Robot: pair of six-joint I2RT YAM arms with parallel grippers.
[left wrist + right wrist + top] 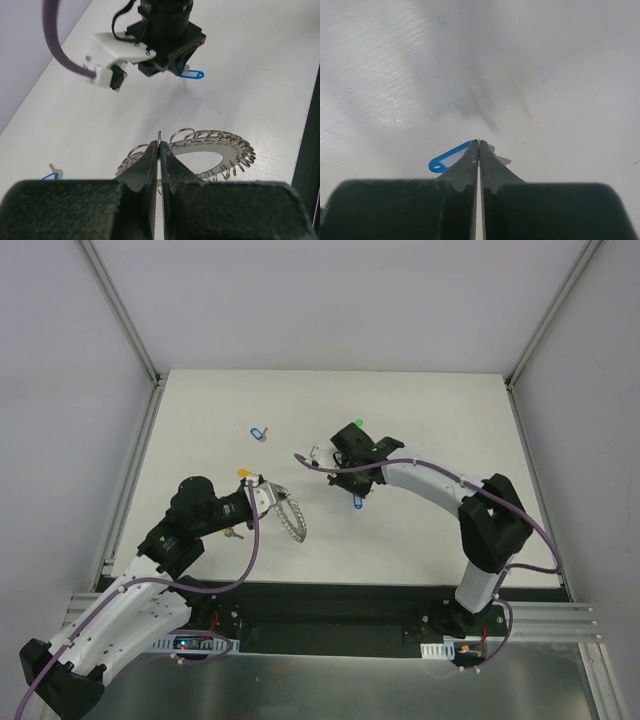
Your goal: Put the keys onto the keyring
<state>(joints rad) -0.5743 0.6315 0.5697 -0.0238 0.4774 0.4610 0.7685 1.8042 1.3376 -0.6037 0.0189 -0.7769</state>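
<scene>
Left hand [159, 146] is pinched shut on the rim of the keyring [222, 150], holding it near the middle of the tabletop [450, 420]. Right hand [478, 150] is closed but empty, a little above the solid-blue key [447, 160] on the table and well apart from the keyring. No key appears threaded yet, so the task looks barely begun: this key needs carrying over and working onto a loop, then the others. A pale blue key [258, 432] lies farther back, and a yellow key [243, 472] lies just beside the left hand. Between the solid-blue key and the keyring nothing shows in the way.
</scene>
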